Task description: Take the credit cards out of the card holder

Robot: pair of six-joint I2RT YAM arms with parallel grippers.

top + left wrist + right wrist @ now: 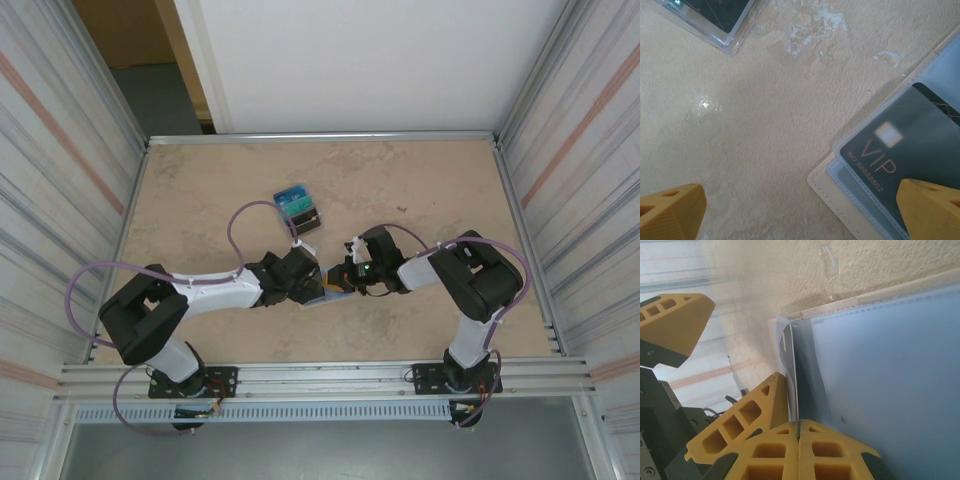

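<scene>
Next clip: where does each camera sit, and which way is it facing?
Top external: above and behind the bases, looking down on the table; left arm and right arm meet over the card holder.
Left wrist: faces down at the table; the left claw shows open, one yellow fingertip over the card holder.
Right wrist: low, facing the card holder's blue inside; the right claw shows, shut on a thin edge.
Shared: all see the card holder; top and left wrist both catch the loose credit cards.

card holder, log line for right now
card holder open | left hand open, finger over vip card | right hand shut on card edge | card pile apart
</scene>
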